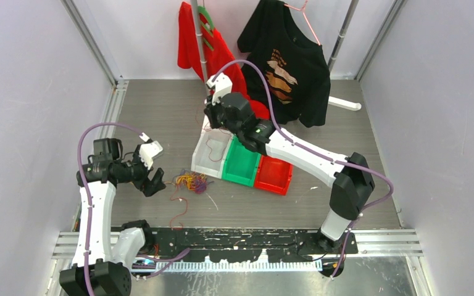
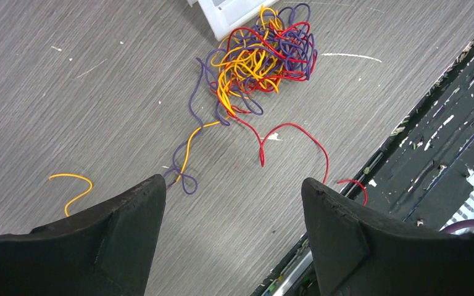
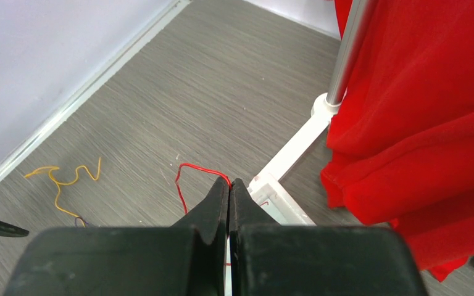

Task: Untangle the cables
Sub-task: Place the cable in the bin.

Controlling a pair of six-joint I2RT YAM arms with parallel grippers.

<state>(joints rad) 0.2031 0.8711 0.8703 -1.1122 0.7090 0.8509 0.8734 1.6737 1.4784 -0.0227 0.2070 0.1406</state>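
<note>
While the left gripper (image 1: 153, 183) hangs wide open with nothing between its matte black wedge-shaped fingers (image 2: 129, 228), the cables (image 2: 265, 55) sit as a dense knot of thin glossy red, yellow and purple strands. The knot lies on the grey wood-grain surface (image 2: 68, 92), just ahead of that gripper and near a corner of the white bin (image 1: 208, 157).

Loose tails run out of the knot. A red loop curves toward the chipped black plate (image 2: 444, 142) at the surface's near edge, and a yellow-and-purple pair trails toward the left finger. The yellow tail's far end lies in a squiggle on the left.

Right gripper (image 3: 229, 183) is fully closed, tips pinching a red cable (image 3: 184, 179) that arcs left and bends down. It hovers by the white bin's corner, beside the chrome rack pole (image 3: 349, 55) and a red shirt (image 3: 419, 123) draped in soft folds.

Green bin (image 1: 242, 163) and red bin (image 1: 273, 174), rigid plastic, sit edge to edge with the white one.
</note>
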